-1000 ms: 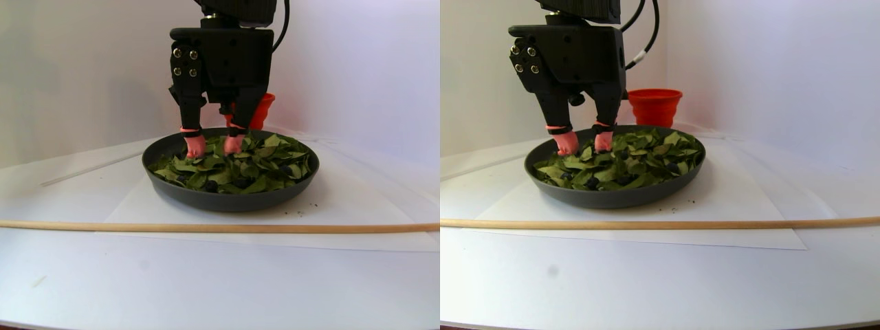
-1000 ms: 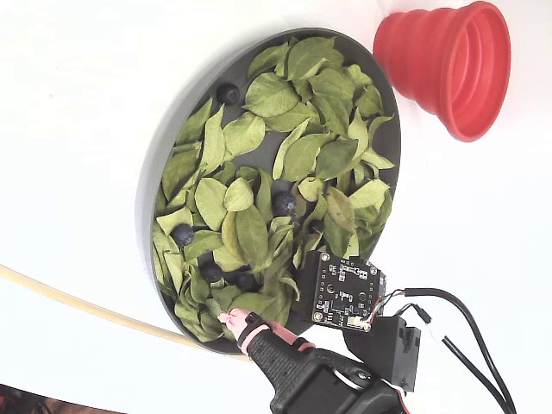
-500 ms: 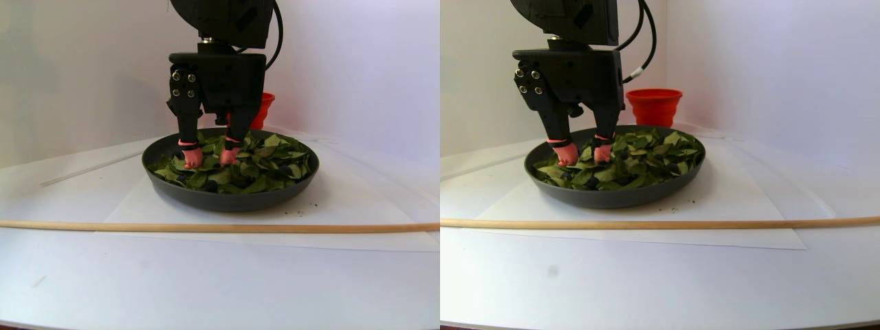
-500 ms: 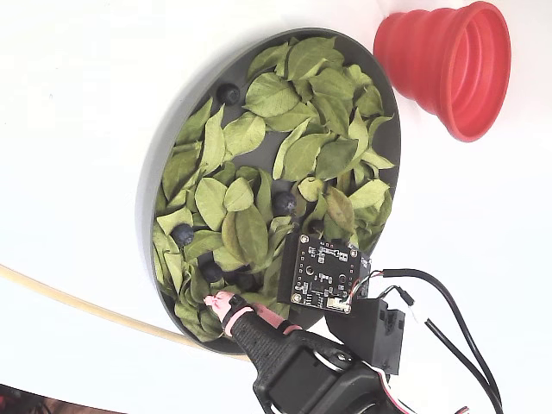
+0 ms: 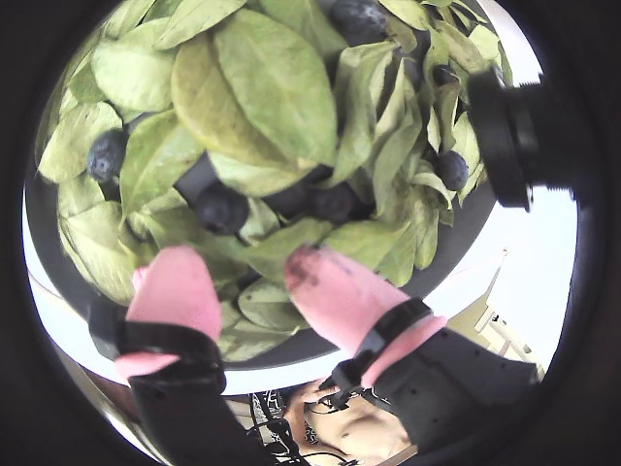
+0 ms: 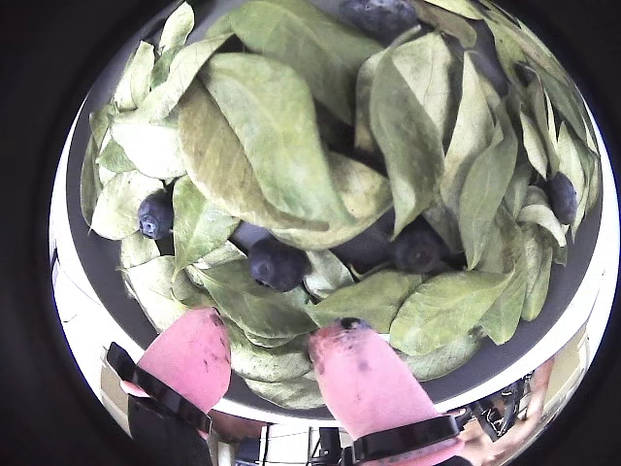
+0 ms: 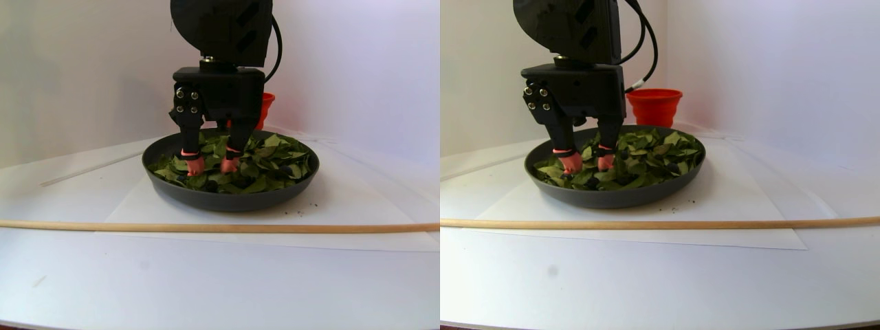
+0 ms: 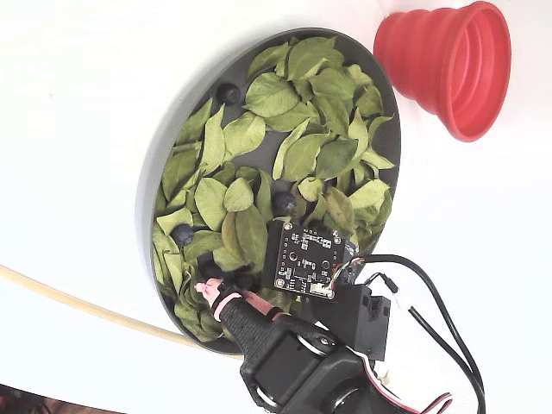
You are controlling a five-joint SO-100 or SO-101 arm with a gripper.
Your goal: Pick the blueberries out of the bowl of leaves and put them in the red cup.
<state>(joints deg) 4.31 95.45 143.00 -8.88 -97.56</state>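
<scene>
1. The bowl (image 8: pixel 164 168), a wide dark grey dish with a low rim, stands on a white sheet (image 7: pixel 330 206) on the counter (image 7: pixel 206 289). It is filled with green and yellow-green leaves (image 8: pixel 293 121) that cover most of its floor.
2. Several blueberries lie among the leaves. In the fixed view one sits bare at the bowl's far-left rim (image 8: pixel 228 93), one near the middle (image 8: pixel 284 202) and one toward the left side (image 8: pixel 181 234).
3. In a wrist view a blueberry (image 6: pixel 278 263) lies just beyond the fingertips, half tucked under leaves. Another (image 6: pixel 155 215) lies to its left, and a third (image 6: pixel 419 250) to its right is partly hidden.
4. The fingers (image 6: pixel 199 354), capped in pink, are spread apart with nothing between them. Their tips are down at leaf level in the near-left part of the bowl. In the stereo pair view the gripper (image 7: pixel 210 165) points down at a slant into the leaves.
5. The red cup (image 8: pixel 448 65) stands on the counter just outside the bowl's far-right rim in the fixed view, apart from the arm. Its ribbed sides and wide mouth show. What lies on its bottom cannot be made out.
6. A thin wooden rod (image 7: pixel 206 227) lies across the counter on the near side of the bowl.
</scene>
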